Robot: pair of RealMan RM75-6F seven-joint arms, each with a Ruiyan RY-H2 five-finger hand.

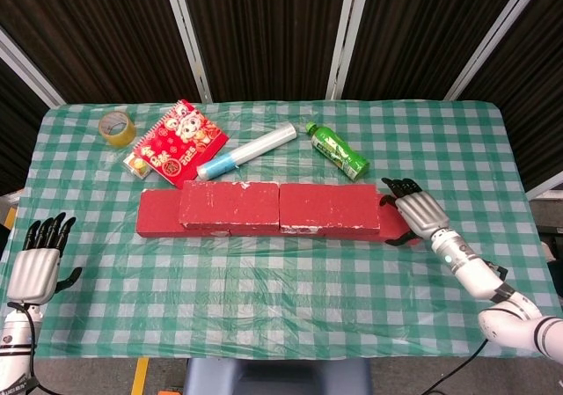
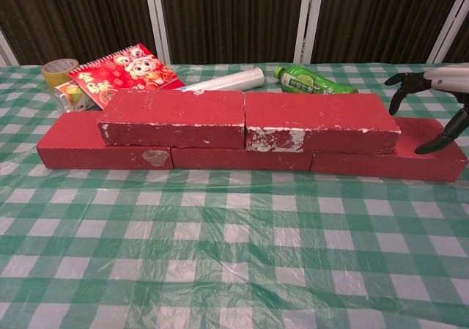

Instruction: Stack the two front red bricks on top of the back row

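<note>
Green-and-white checked plastic cloth covers the counter (image 1: 264, 281), wrinkled near the front edge.

Left hand (image 1: 37, 267) sits at the near left corner, off the bricks, fingers straight and apart, holding nothing.

Right hand (image 1: 413, 210) is at the right end of the brick row. Fingers spread, thumb down at the front of the bottom right brick (image 2: 410, 153); chest view shows fingertips (image 2: 401, 80) hanging just over that brick's end. Not gripping anything; can't tell if it actually touches the brick.

Bricks: bottom row (image 2: 220, 157) runs left to right across mid-counter. Two red bricks lie on top of it, end to end, touching: left top brick (image 2: 174, 118) and right top brick (image 2: 319, 122). Both sit flat, with white scuffs on their front faces. Bottom row sticks out past the top pair at both ends, more at the left in head view.

Behind the row, close to it: roll of plastic film (image 1: 248, 150) lying diagonally, green bottle (image 1: 338, 150) on its side to its right, red spiral calendar (image 1: 180, 142) to its left with a small box (image 1: 138, 162) at its near corner. Tape roll (image 1: 117, 128) at far left.
</note>
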